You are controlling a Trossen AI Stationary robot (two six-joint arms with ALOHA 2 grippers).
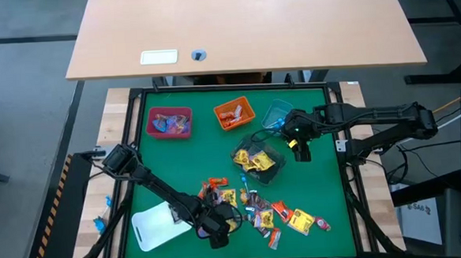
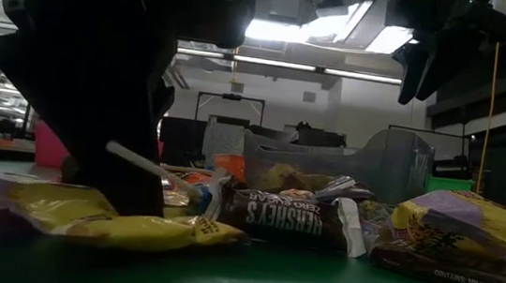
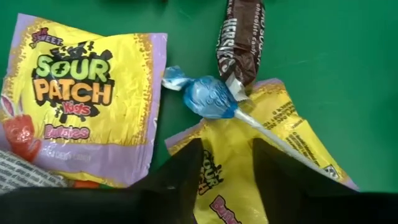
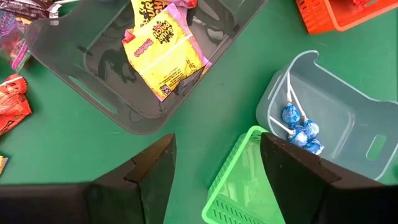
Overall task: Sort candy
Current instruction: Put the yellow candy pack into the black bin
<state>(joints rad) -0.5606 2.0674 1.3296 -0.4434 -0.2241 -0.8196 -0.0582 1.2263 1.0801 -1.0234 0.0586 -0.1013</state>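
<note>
1. The tabletop [image 1: 154, 188] under me is a green mat, with my two dark arms reaching over it from opposite sides.
2. My left arm runs from the left edge down to the near middle and bends low over the loose candy; my left end effector [image 3: 227, 163] hangs just above a yellow packet [image 3: 242, 180], its two fingers parted to a middling gap with nothing between them.
3. My right arm stretches in level from the right edge, and my right end effector [image 4: 217, 171] hovers wide and empty over bare mat between the bins.
4. I count five bins: a clear grey bin [image 1: 260, 161] mid-mat, a pink bin [image 1: 169, 121] and an orange bin [image 1: 234, 113] at the far side, a pale blue bin [image 4: 339, 118], and a green basket [image 4: 239, 183] just beside it. A white tray [image 1: 153, 226] lies at the near left, by my left arm.
5. The candy [image 1: 278, 215] is mostly strewn across the near middle of the mat, too overlapped to count from above.
6. Past my left fingers I see two yellow Sour Patch packets, the second being the Sour Patch packet [image 3: 81, 99] to one side, one brown Hershey's bar [image 3: 241, 40], and one blue lollipop [image 3: 210, 98] lying across the yellow packet.
7. The grey bin holds yellow packets [image 4: 163, 53]; the pale blue bin holds a cluster of blue lollipops [image 4: 301, 132], about four.
</note>
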